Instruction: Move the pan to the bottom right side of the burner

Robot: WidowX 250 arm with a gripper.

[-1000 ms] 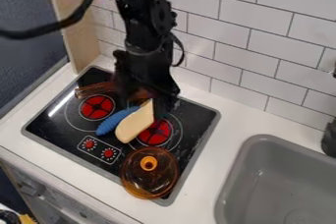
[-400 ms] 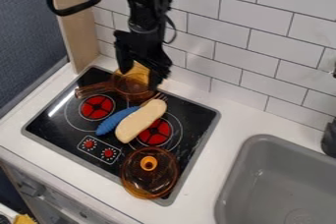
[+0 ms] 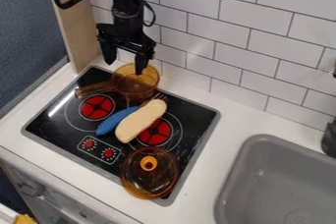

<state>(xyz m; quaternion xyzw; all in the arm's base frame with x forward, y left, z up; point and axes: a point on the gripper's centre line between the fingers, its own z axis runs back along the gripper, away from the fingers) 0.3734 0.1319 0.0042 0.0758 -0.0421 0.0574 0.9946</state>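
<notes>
Now, from the camera view, the black two-finger gripper hangs down over the rear of the black glass stovetop, its jaws spread wide with a good gap between them. One jaw reaches down in front of the pan's far rim as the camera sees it; whether it touches the glass, I cannot tell. The other hangs to the left of the bowl, and nothing is pinched between the two.

And there's the pan, clear amber with a stubby handle, sitting upright at the back of the stovetop, behind the two red burner discs. Its handle points left, out past the rear of the left red disc.

Over to the middle, where a blue ridged object lies slanted beside a long, cream-coloured, rounded piece. That cream piece lies partly over the right red disc, with brown fork-like tines poking out past its upper end, close to the pan.

Down at the front right corner, the round amber glass lid lies with its orange knob up, right of the control panel. Farther right, a grey sink is set into the white counter.
</notes>
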